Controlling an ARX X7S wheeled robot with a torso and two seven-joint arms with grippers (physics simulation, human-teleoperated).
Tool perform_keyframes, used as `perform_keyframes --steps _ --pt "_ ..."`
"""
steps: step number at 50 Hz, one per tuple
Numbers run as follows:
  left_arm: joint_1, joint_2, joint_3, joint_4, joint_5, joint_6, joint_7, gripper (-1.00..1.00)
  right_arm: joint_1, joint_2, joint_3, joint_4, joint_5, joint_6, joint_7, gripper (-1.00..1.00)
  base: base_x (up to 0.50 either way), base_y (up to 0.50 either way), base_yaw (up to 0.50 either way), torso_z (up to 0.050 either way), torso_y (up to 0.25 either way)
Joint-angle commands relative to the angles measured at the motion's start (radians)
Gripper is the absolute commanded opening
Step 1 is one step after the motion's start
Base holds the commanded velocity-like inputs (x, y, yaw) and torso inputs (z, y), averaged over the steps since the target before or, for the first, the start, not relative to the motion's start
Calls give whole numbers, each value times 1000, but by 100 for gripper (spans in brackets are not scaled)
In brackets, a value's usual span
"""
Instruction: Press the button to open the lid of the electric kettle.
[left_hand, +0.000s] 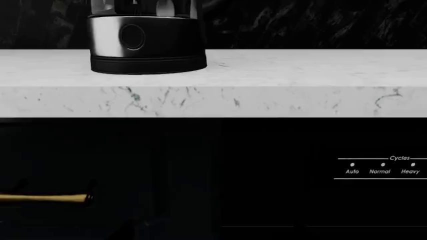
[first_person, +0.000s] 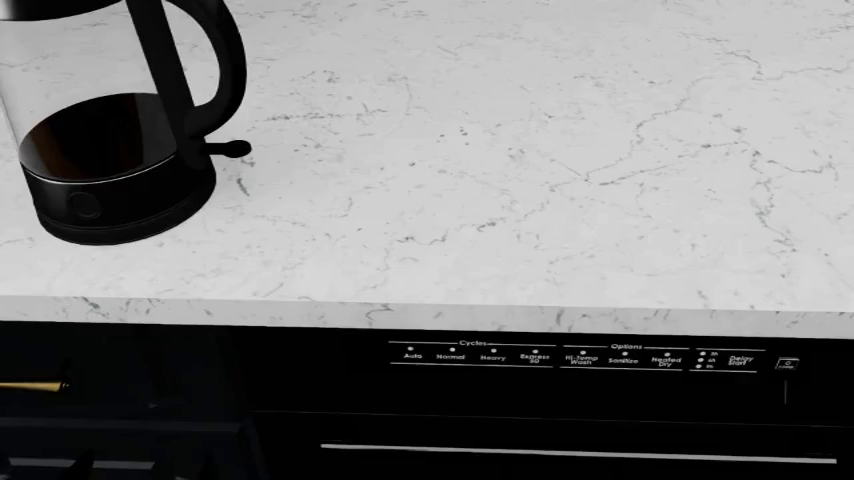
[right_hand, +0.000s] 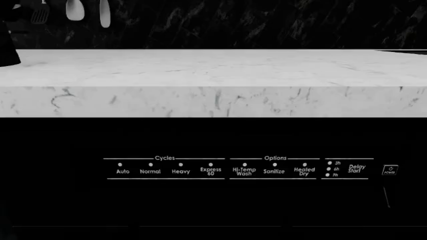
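Head view shows the electric kettle (first_person: 114, 150), clear glass, black handle, dark liquid; neither tool is visible.

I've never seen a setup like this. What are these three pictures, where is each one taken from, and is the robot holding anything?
These are simulator renders from three cameras on a wheeled robot with two arms. One camera sits on its head and looks down over a white marble counter. There the electric kettle, a glass jug with dark liquid, a black handle and a black base, stands at the counter's far left. The other two cameras ride near each arm's gripper. Both look level at the counter's front edge. The left one sees the kettle's base, the right one a dishwasher control panel below the counter and utensils hanging on the dark back wall. Neither gripper shows in any picture, so I cannot say what they hold. The kettle's lid and button are out of frame.
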Motion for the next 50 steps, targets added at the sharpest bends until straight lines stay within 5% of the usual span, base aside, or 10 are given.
perform_keyframes --steps 1,29,50 --pt "7 -6 7 20 -6 -13 -7 100 -6 42 -51 -21 42 12 52 100 0 0 0 0 0" --pt "12 -75 78 27 -130 19 -55 100 -9 88 -122 -41 24 25 104 100 0 0 0 0 0" --pt "8 -102 112 15 -152 47 -67 100 -2 110 -149 -40 60 34 120 100 0 0 0 49 0"
